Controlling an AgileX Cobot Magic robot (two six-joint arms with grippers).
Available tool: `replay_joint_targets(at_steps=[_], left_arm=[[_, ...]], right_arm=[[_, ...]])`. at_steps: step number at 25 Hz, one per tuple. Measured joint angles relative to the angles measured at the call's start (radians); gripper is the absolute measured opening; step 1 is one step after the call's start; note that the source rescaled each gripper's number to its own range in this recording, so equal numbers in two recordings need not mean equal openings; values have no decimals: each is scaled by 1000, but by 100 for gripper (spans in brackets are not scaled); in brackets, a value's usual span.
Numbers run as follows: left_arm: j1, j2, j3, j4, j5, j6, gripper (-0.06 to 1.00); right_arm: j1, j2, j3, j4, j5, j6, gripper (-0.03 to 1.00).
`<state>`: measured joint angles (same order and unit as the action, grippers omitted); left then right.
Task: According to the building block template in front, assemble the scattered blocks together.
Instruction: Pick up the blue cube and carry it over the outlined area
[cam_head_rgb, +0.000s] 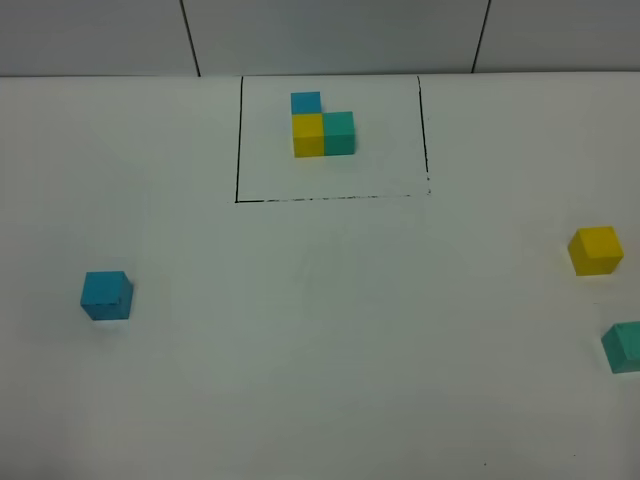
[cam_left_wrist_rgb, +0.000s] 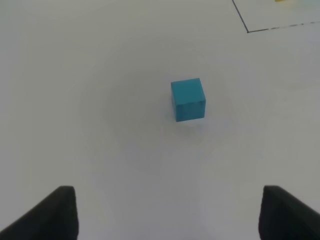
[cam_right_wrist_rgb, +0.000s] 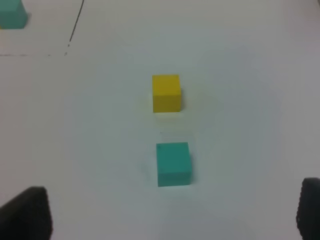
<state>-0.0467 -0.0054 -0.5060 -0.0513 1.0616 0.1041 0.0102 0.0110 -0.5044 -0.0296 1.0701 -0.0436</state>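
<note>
Nothing is gripped yet. The left gripper (cam_left_wrist_rgb: 166, 195) stands wide open and empty, and so does the right gripper (cam_right_wrist_rgb: 172, 196). The template (cam_head_rgb: 322, 128) sits inside its black outline (cam_head_rgb: 238, 150). The blue cube (cam_left_wrist_rgb: 188, 99) lies well off to the template's left, dead ahead of the left gripper and centred between its jaws, so that arm is clearly nearer. Right of the template, the teal cube (cam_right_wrist_rgb: 173, 164) lies just ahead of the right gripper, with the yellow cube (cam_right_wrist_rgb: 166, 93) beyond it, in line — cubes, so no long axis to match.
</note>
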Motion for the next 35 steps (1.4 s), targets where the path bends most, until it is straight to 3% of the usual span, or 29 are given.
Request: replay_joint_targets(at_steps=[17,35], left_arm=[[0,0,0,0,0,0,95],[0,0,0,0,0,0,95]], right_arm=[[0,0,0,0,0,2,100],[0,0,0,0,0,3,93]])
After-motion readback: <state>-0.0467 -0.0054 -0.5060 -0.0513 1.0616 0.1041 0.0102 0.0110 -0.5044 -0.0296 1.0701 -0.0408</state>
